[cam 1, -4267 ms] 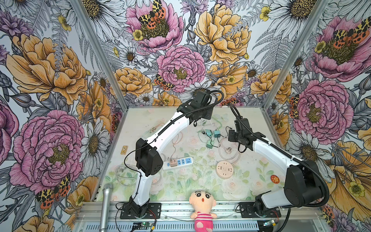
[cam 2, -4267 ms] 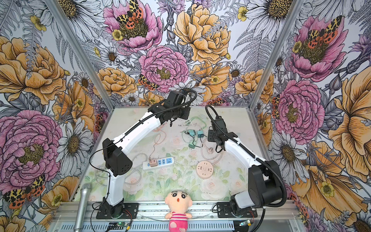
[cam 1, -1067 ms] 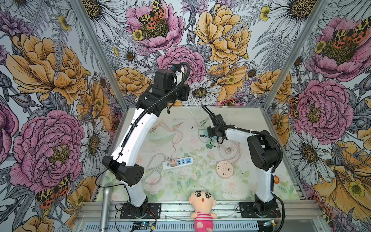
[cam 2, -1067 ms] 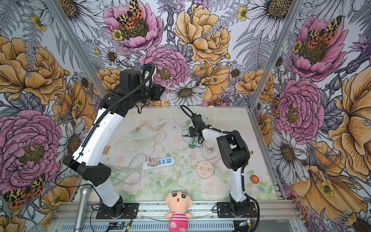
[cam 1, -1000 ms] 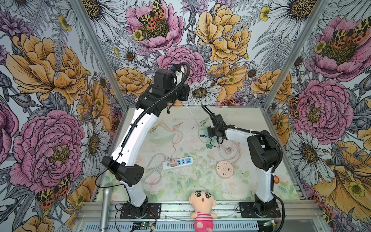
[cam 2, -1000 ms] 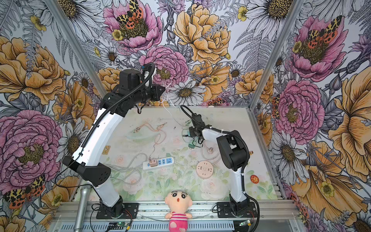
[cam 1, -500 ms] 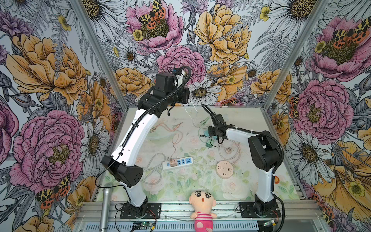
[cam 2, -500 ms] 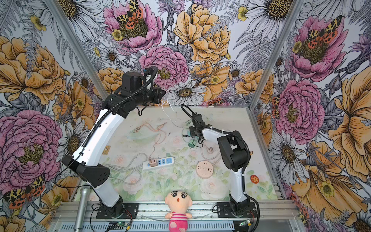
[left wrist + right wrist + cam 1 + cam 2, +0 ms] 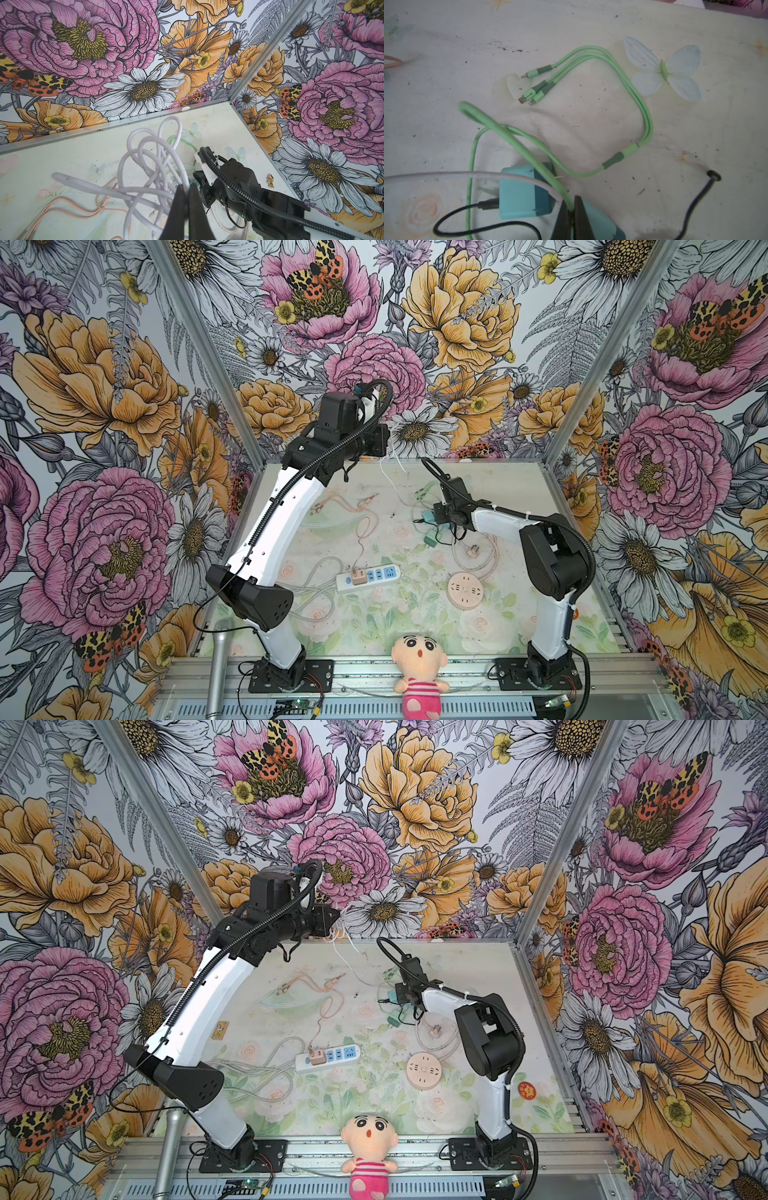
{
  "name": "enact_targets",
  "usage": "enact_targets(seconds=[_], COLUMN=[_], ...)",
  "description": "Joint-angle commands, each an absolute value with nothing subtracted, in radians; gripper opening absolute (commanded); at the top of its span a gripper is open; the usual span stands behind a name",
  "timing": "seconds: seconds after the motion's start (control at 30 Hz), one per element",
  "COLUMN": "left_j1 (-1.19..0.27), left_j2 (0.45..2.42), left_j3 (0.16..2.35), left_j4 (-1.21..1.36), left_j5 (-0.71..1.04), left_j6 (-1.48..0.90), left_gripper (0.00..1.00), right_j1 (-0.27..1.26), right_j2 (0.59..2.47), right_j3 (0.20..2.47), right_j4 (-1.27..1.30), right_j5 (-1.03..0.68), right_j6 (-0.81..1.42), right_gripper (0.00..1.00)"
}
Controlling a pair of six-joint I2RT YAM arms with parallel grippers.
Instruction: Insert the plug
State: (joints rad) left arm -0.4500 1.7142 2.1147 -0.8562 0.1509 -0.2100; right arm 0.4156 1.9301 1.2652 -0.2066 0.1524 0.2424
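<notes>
Right wrist, teal charger cropped

The worktop is a matt, creased printed cloth, gritty with dark specks. The green cable has a smooth, rubbery matt skin; the charger block is satin plastic; the white cable shines slightly. The frame rail is brushed metal, the doll plush.
</notes>
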Motion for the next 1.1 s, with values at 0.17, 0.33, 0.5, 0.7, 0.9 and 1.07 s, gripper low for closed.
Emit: enact_targets(seconds=[0.17,0.33,0.5,0.7,0.9,1.07], left_j1=[-0.43,-0.43,-0.428,-0.412,-0.407,-0.407], left_j2=[1.699,1.727,1.752,1.778,1.812,1.81], left_j3=[2.233,2.311,2.363,2.42,2.484,2.442], left_j4=[-0.814,-0.814,-0.814,-0.814,-0.814,-0.814], left_j5=[0.177,0.198,0.21,0.228,0.283,0.279], left_j6=[-0.219,-0.231,-0.236,-0.255,-0.279,-0.278], left_gripper=[0.0,0.0,0.0,0.0,0.0,0.0], right_j1=[0.392,0.373,0.356,0.331,0.316,0.314], right_j2=[1.778,1.769,1.772,1.775,1.808,1.798], right_j3=[1.155,1.114,1.083,1.052,1.042,1.034], right_j4=[-0.197,-0.199,-0.199,-0.198,-0.198,-0.197], right_j5=[0.2,0.201,0.202,0.206,0.213,0.17], right_j6=[0.273,0.294,0.309,0.324,0.332,0.347], right_gripper=[0.0,0.0,0.0,0.0,0.0,0.16])
